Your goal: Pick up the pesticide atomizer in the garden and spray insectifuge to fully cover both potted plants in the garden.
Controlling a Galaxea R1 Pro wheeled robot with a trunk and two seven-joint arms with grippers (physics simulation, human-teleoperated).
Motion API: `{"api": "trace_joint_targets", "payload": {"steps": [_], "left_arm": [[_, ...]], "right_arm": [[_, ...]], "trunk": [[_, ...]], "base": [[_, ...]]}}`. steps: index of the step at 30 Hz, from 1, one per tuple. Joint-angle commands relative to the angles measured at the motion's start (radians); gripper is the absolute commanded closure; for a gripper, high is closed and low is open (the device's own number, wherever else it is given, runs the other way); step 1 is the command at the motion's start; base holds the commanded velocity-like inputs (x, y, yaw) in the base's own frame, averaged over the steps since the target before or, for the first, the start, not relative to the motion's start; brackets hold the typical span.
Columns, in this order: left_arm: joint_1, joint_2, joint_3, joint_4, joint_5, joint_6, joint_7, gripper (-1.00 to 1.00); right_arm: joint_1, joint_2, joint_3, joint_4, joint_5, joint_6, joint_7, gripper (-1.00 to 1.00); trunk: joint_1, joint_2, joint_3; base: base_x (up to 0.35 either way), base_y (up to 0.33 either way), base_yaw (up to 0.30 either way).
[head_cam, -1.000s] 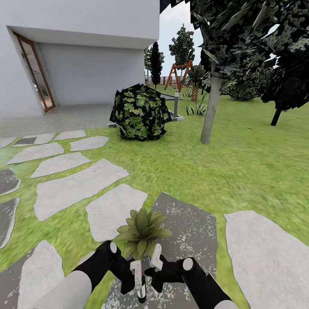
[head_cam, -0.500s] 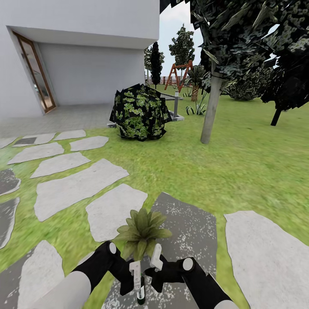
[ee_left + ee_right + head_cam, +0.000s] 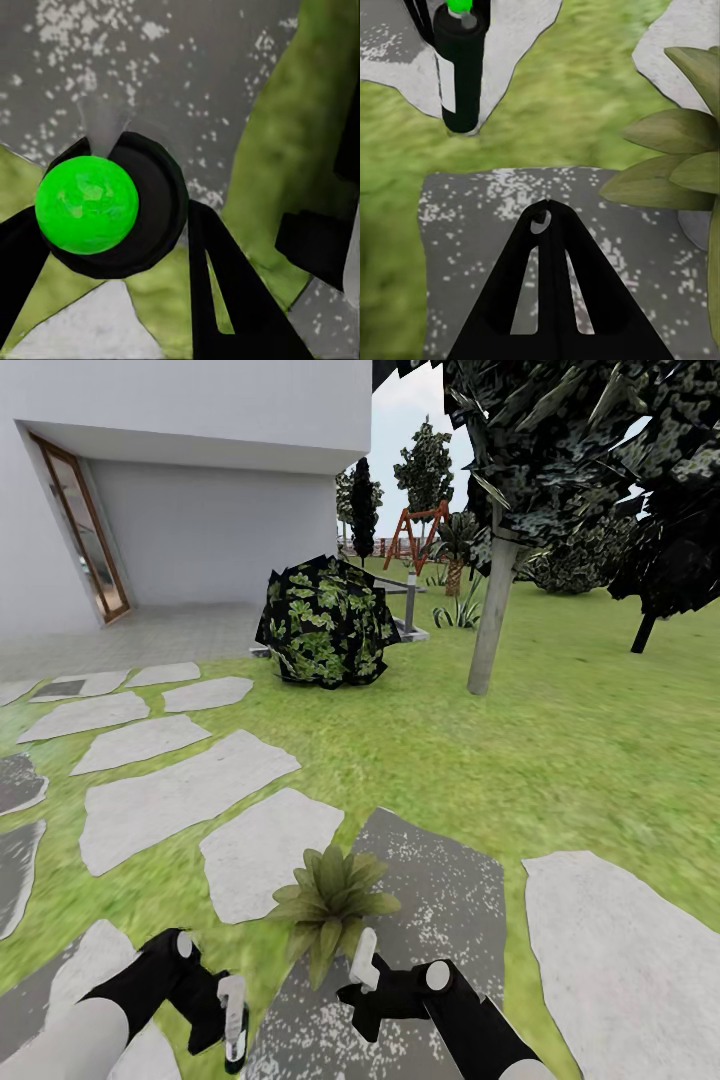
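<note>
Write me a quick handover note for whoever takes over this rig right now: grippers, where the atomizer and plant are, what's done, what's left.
Left gripper: shut on the pesticide atomizer, held upright, off to the plant's left.
Right gripper: shut and empty, close beside the plant.
Potted plant: on the edge of the speckled grey stepping stone, just ahead of both arms.
Done: the atomizer is picked up and brought to this plant.
Left: whether this plant is covered cannot be told; a faint spray shows at the atomizer's top. Then find and spray the second potted plant.
</note>
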Motion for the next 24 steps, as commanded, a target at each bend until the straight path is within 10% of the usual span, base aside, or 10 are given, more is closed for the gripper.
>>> {"api": "trace_joint_targets", "payload": {"steps": [1,5,6,18,24], "left_arm": [[0.000,0.016,-0.002,-0.001,0.002,-0.002,-0.003,1.00],[0.001,0.091,0.003,-0.001,0.013,-0.060,-0.003,1.00],[0.002,0.107,0.003,0.000,0.014,-0.067,-0.003,1.00],[0.004,0.131,0.010,0.141,0.033,-0.070,0.185,1.00],[0.004,0.122,0.055,0.186,0.212,-0.065,0.309,1.00]], "right_arm": [[0.000,0.000,-0.001,-0.001,0.011,-0.008,0.001,1.00],[0.000,0.000,-0.003,-0.001,0.013,-0.008,0.000,1.00],[0.000,0.000,-0.004,-0.001,0.014,-0.008,-0.001,-1.00],[0.001,-0.014,-0.014,-0.003,0.016,-0.011,-0.009,-1.00],[0.004,-0.130,-0.118,0.022,0.014,-0.012,-0.097,-1.00]], "trunk": [[0.000,0.000,-0.001],[0.000,0.000,-0.001],[0.000,0.000,-0.001],[0.000,0.000,-0.001],[0.000,0.000,-0.001]], "base": [[0.000,0.000,0.000],[0.000,0.000,0.000],[0.000,0.000,0.000],[0.000,0.000,0.000],[0.000,0.000,0.000]]}}
